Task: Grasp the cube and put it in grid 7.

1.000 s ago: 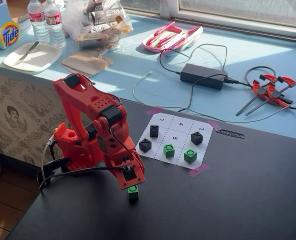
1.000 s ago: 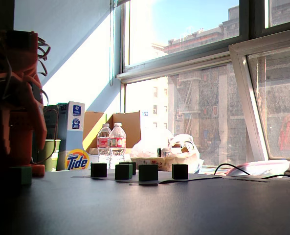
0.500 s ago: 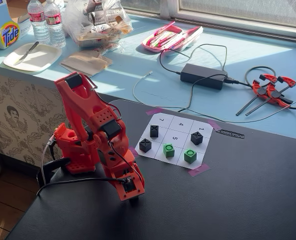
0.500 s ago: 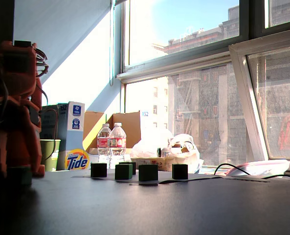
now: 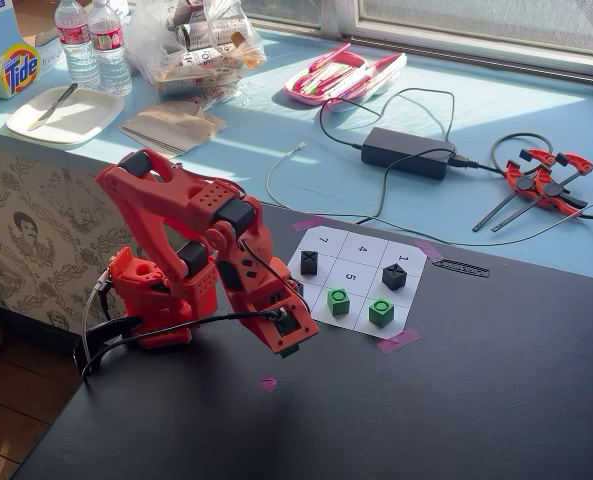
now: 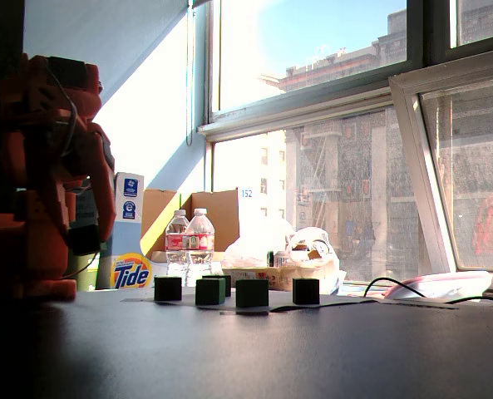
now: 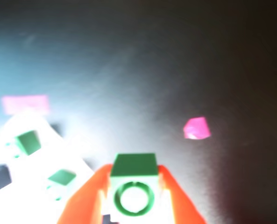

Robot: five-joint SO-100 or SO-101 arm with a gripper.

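Note:
My red gripper (image 5: pixel 289 340) is shut on a green cube with a ring on one face (image 7: pixel 133 164), held between both orange fingers (image 7: pixel 89 200). In a fixed view the gripper hangs above the black table, just off the paper grid's near left corner. The cell printed 7 (image 5: pixel 323 240) is the bare far left corner cell. Two more green cubes (image 5: pixel 337 301) (image 5: pixel 381 312) stand in the grid's near row. In the wrist view they show at the left (image 7: pixel 28 142) (image 7: pixel 62 177).
Black cubes sit beside cell 7 (image 5: pixel 309 262) and at the grid's right (image 5: pixel 394 277). A pink tape mark (image 5: pixel 267 382) lies on the table below the gripper. Pink tape (image 5: pixel 398 340) holds the grid's corners. A power brick (image 5: pixel 408 152), cables and clamps lie behind.

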